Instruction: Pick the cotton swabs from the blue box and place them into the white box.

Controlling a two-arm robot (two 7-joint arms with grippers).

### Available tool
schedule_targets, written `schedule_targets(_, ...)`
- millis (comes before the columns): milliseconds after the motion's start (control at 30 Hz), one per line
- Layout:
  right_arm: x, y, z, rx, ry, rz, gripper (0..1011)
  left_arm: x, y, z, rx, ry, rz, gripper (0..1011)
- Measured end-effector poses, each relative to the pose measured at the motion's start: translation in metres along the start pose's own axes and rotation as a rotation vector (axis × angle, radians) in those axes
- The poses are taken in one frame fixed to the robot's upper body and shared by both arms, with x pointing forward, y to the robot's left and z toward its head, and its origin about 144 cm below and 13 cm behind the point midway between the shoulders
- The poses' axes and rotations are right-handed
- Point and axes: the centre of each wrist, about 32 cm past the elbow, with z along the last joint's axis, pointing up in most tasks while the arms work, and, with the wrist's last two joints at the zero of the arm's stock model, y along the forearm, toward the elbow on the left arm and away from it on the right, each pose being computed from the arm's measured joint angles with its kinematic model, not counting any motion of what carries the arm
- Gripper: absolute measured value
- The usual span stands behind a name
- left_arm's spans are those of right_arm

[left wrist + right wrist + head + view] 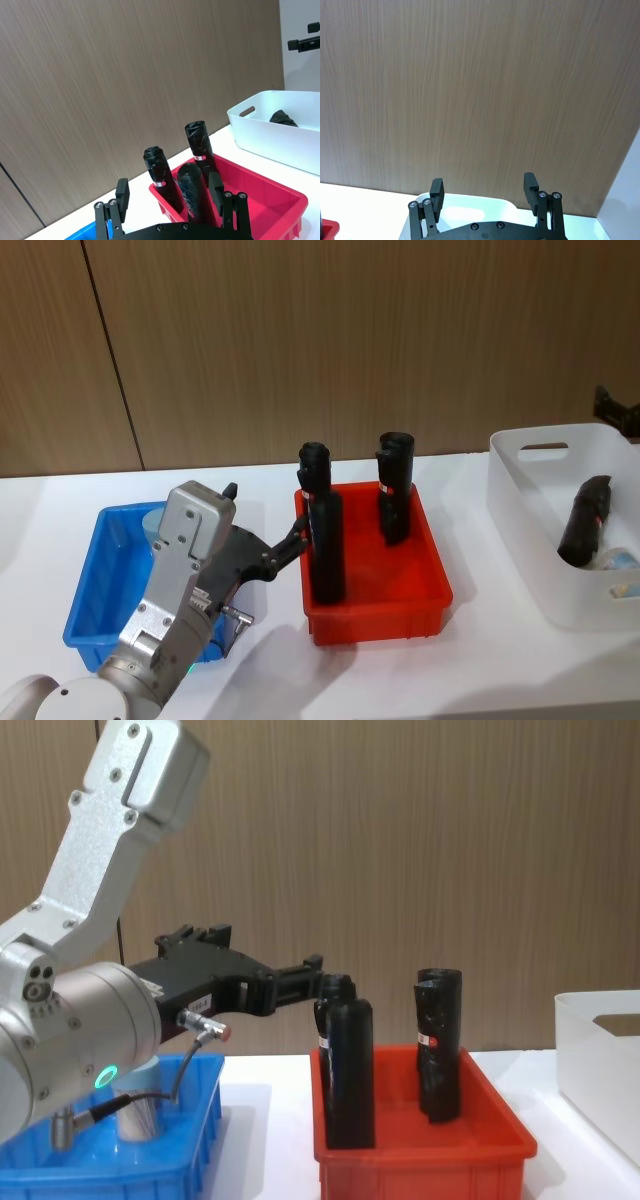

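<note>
One cotton swab jar [154, 524] with a pale lid stands in the blue box [98, 585], showing as a clear cylinder [139, 1112] in the chest view. My left gripper [266, 510] hangs open and empty over the blue box's right side, pointing toward the red bin; its fingers [122, 193] stand wide apart. The white box [522, 490] at the right holds a lying black bottle [585, 520] and cotton swab jars [620, 561] beside it. My right gripper [483, 185] is open and empty, held above the white box's rim [470, 210].
Between the two boxes sits a red bin [375, 612] holding upright black bottles [325, 540], close to my left fingers. A wooden wall runs behind the white table [480, 670]. Bare table lies in front of the red bin.
</note>
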Motion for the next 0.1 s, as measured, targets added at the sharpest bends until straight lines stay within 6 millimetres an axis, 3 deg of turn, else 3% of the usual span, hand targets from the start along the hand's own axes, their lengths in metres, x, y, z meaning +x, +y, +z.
schedule_targets(100, 0.0, 0.0, 0.0, 0.0, 0.0, 0.0, 1001, 0.0, 0.0, 0.0, 0.0, 0.0, 0.0, 1004)
